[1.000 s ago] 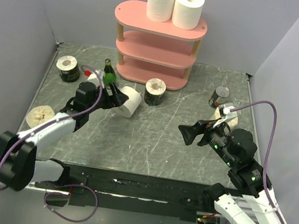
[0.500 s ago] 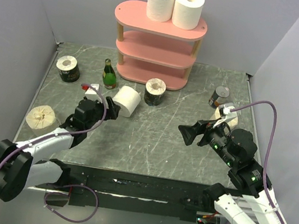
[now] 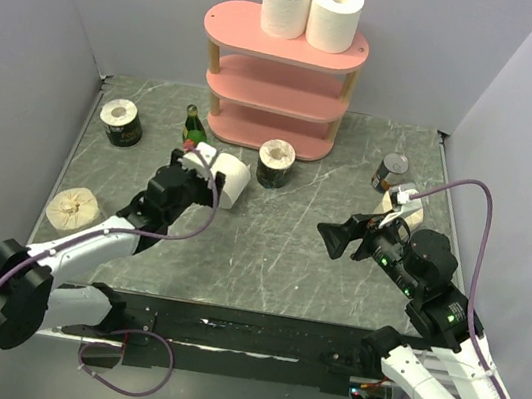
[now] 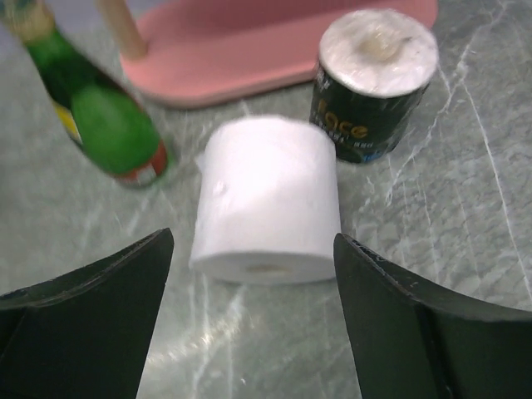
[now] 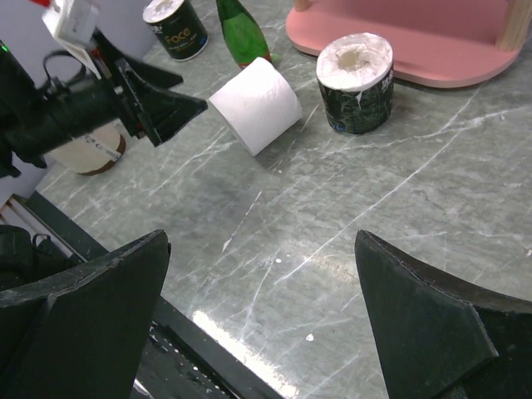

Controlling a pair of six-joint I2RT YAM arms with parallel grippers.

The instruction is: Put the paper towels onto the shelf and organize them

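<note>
The pink shelf [image 3: 238, 25] stands at the back with two white rolls [image 3: 286, 3] [image 3: 334, 17] on its top board. A third white roll [image 3: 229, 181] lies on its side on the table. My left gripper [image 3: 207, 174] is open, and its jaws stand at either side of the near end of that roll [image 4: 268, 204]. A dark-label roll [image 3: 276, 164] stands by the shelf's bottom board [image 4: 249, 50]. Another dark-label roll [image 3: 119, 122] and a cream roll [image 3: 72, 207] are at the left. My right gripper [image 3: 333, 237] is open and empty over bare table [image 5: 262, 237].
A green bottle [image 3: 194, 127] stands left of the white roll, close to my left fingers. A small metal can [image 3: 390, 172] stands at the right. A cream thing [image 3: 385, 216] shows partly behind my right wrist. Grey walls close in on both sides.
My left gripper drew back toward the near edge, then came forward and to the right up to the lying white roll. The right arm has not moved.
</note>
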